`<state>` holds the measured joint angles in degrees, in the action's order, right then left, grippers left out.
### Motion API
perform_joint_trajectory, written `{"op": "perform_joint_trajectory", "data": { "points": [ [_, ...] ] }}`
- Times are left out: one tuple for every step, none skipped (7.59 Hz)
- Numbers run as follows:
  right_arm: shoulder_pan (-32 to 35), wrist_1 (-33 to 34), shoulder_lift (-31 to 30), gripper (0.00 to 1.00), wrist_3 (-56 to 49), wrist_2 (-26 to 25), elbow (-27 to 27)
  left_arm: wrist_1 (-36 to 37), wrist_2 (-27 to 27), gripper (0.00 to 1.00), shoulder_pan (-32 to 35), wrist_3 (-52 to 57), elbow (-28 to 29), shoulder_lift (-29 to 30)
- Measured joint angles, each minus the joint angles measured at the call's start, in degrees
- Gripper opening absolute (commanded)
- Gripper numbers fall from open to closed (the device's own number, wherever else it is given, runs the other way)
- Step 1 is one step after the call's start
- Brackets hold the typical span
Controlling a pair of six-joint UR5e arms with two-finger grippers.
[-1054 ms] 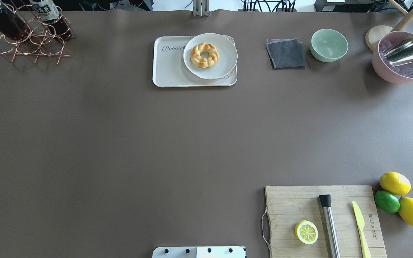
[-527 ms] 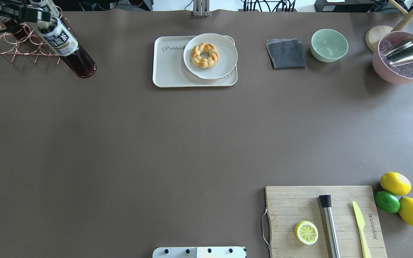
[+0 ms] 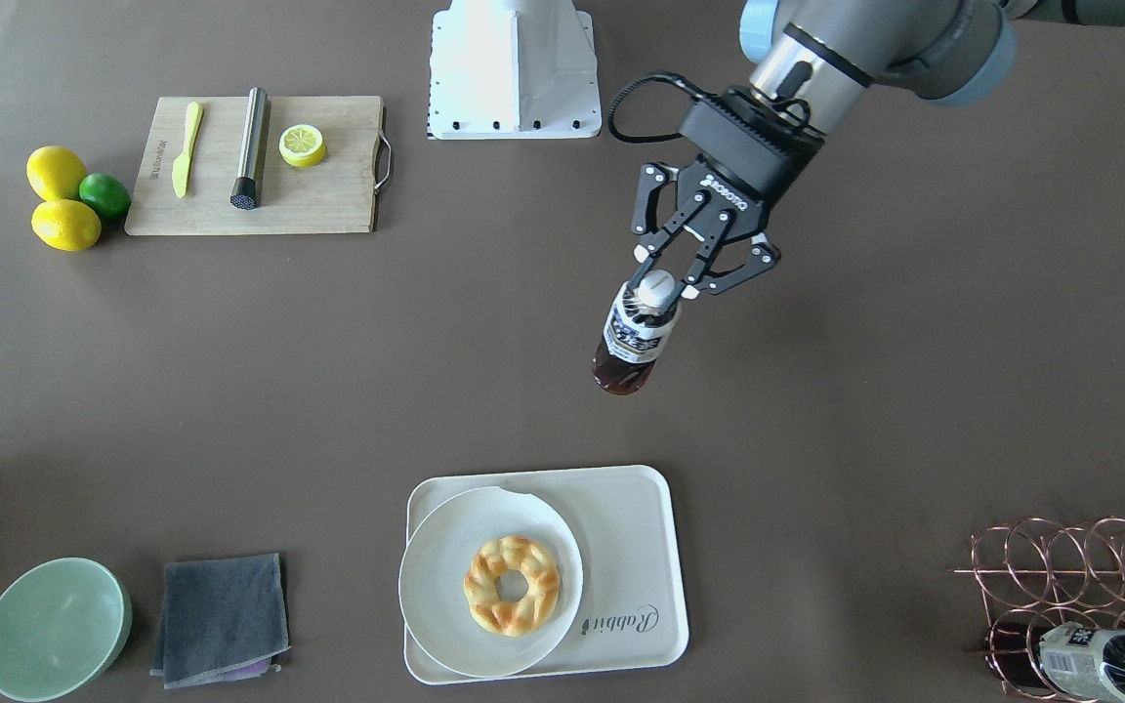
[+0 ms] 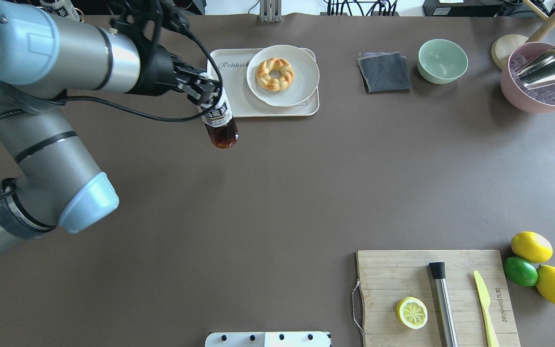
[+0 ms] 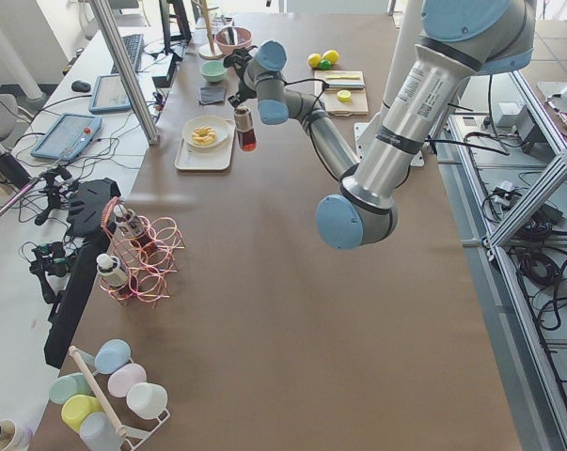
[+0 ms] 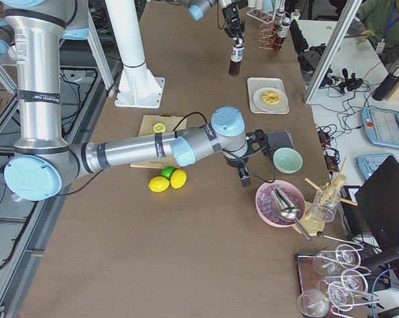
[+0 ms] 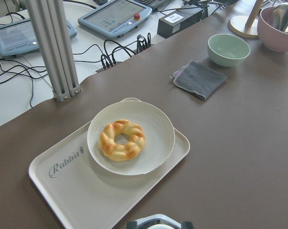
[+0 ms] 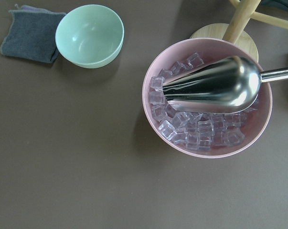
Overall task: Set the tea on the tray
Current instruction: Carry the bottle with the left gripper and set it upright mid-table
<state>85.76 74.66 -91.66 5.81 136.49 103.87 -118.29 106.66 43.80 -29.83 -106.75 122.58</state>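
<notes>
The tea bottle (image 3: 633,337), with dark liquid, a white cap and a black-and-white label, hangs upright above the table from my left gripper (image 3: 662,283), which is shut on its cap. It also shows in the overhead view (image 4: 220,126) under the left gripper (image 4: 208,98). The bottle is just off the robot-side edge of the cream tray (image 3: 643,547), near the tray's lettered end (image 4: 223,91). The left wrist view looks down on the tray (image 7: 86,193) with the bottle's cap (image 7: 158,223) at the bottom edge. My right gripper (image 6: 243,176) shows only in the exterior right view; it is open and empty.
A white plate (image 3: 436,596) with a braided doughnut (image 3: 512,584) fills the tray's other half. A copper rack (image 3: 1070,576) holds another bottle (image 3: 1100,664). A grey cloth (image 3: 221,617), green bowl (image 3: 53,630), pink ice bowl (image 4: 542,91) and cutting board (image 4: 403,274) stand elsewhere.
My left arm has lifted the tea bottle out of the copper rack at the far left and carried it right, to just beside the tray.
</notes>
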Motion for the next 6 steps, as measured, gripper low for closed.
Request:
{"op": "perform_joint_trajectory", "data": {
  "points": [
    [0.01, -0.02, -0.05, 1.00, 0.00, 0.05, 0.01, 3.98, -5.30, 0.00, -5.24, 0.05, -0.09, 3.62],
    [0.02, -0.03, -0.07, 1.00, -0.01, 0.07, 0.03, 6.60, -9.04, 0.00, -9.10, -0.07, -0.25, 5.79],
    [0.02, -0.04, -0.10, 1.00, 0.00, 0.09, 0.12, 7.85, -11.98, 0.00, -12.19, -0.12, -0.46, 6.64],
    [0.03, -0.04, -0.13, 1.00, 0.04, 0.09, 0.21, 8.30, -13.75, 0.00, -14.35, -0.10, -0.53, 6.66],
    [0.03, -0.04, -0.13, 1.00, 0.10, 0.09, 0.24, 8.38, -14.69, 0.00, -15.48, -0.06, -0.54, 6.14],
    [0.02, -0.04, -0.11, 1.00, 0.11, 0.10, 0.27, 8.29, -15.88, 0.00, -16.49, 0.04, -0.56, 5.49]
  ]
}}
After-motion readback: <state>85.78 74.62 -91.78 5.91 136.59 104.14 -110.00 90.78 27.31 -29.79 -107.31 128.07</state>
